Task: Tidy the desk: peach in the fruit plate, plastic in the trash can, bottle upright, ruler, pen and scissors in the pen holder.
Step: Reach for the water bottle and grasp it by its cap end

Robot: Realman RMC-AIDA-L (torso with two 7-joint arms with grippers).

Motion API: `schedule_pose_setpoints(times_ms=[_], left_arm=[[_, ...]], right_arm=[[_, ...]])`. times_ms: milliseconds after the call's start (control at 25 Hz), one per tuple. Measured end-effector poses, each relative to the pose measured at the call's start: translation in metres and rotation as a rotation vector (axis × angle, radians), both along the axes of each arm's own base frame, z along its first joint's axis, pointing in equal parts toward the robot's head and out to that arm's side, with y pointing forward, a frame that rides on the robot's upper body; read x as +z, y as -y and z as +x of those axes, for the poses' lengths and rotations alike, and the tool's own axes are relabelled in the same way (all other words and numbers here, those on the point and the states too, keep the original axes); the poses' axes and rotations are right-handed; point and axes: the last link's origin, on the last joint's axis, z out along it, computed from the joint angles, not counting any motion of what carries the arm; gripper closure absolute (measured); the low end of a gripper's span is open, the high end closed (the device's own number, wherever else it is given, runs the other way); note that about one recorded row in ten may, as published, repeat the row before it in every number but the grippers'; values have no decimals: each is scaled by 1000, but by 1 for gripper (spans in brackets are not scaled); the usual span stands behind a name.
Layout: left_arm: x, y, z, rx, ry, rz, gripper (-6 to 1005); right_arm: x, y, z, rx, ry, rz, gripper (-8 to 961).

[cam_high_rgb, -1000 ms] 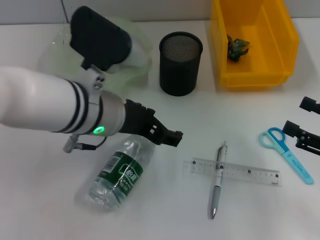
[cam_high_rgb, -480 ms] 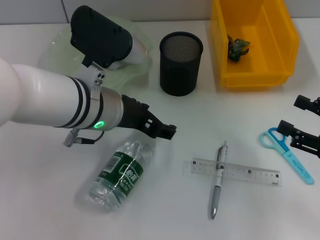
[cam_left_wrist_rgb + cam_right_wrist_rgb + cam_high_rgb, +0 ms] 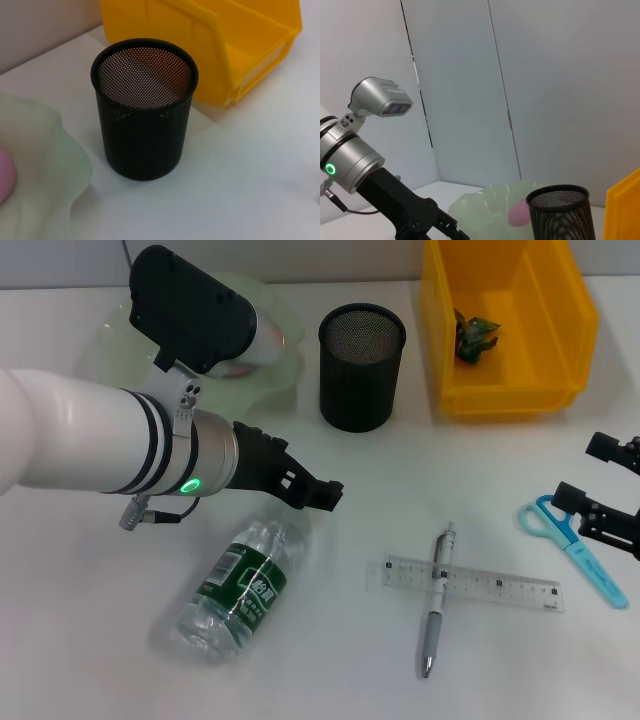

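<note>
Since the earlier frames, the left gripper [image 3: 318, 492] has moved only slightly, staying near the bottle [image 3: 236, 586]; whether its jaws are open cannot be told. The bottle is seen lying on its side on the white table [image 3: 330, 670], lower left of centre. The peach [image 3: 262, 340] is partly hidden by the arm, in the pale green fruit plate [image 3: 280, 370] at upper left. The black mesh pen holder [image 3: 361, 366] is placed top centre, beside the yellow bin [image 3: 506, 320] holding the plastic [image 3: 474, 333]. The pen [image 3: 436, 600] is laid across the ruler [image 3: 465, 584] at lower right. The right gripper [image 3: 603, 485], jaws wide, is held over the scissors [image 3: 574, 543] at the right edge. Grey wall panels [image 3: 530, 80] are shown behind.
</note>
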Motion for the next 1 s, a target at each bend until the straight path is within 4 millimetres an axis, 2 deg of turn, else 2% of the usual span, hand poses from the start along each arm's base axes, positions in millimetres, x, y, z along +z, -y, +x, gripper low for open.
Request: schedule_pose_setpoints(times_ms=[600,1000], left_arm=[[-2,-4,-1,10,20,24,183],[-9,4,-5,21,-1,-21,186]], right_arm=[[-1,5,1,-2,-11,-3,125],[-3,4,1,-5,-22,-6,125]])
